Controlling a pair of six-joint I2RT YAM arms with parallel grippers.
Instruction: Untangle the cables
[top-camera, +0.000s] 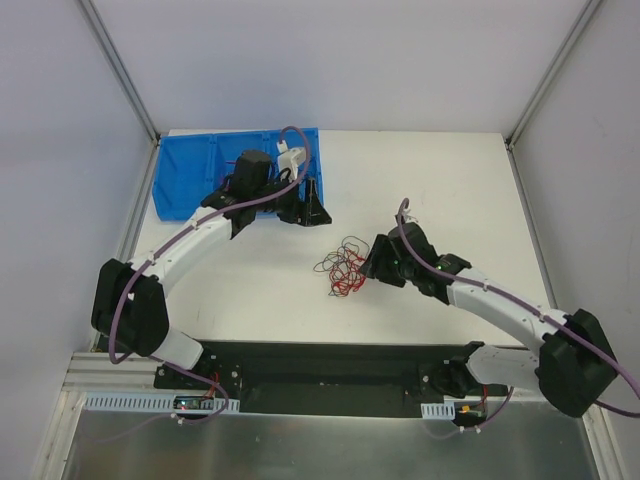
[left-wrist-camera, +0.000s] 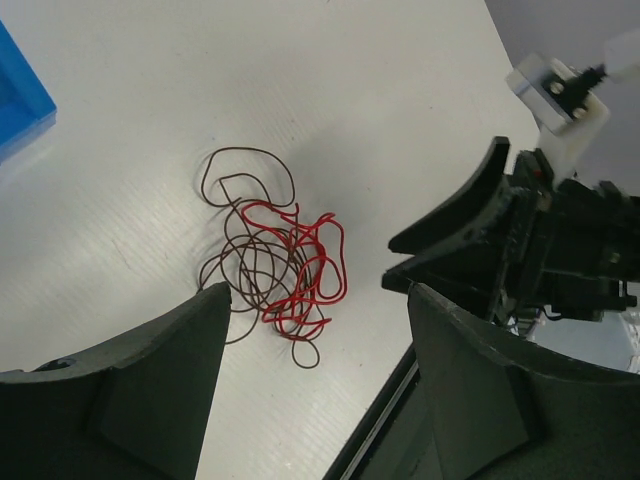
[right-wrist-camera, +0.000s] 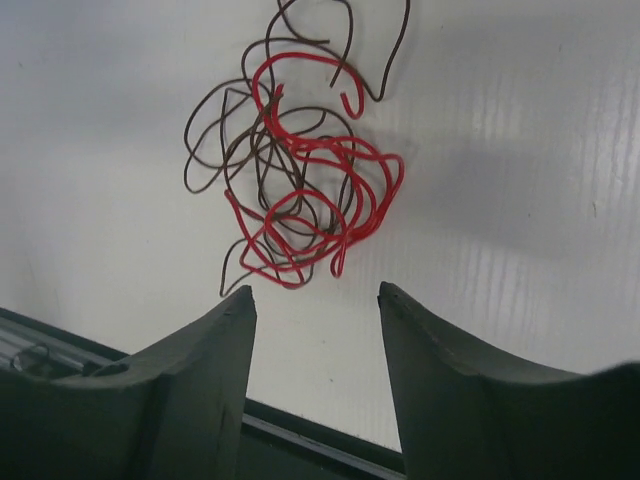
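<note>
The right gripper (right-wrist-camera: 315, 300) stood partly open with nothing between its jaws, just beside the right edge of the cables (right-wrist-camera: 295, 180). These were a loose red and dark tangle lying near the middle of the white worktop (top-camera: 440, 180). The left gripper (left-wrist-camera: 315, 300), wide and empty, hung near the middle by the blue bin's corner, apart from the tangle. Pinching several crossed strands together would likely drag the whole clump and tighten it. Wire this thin might also slip free.
</note>
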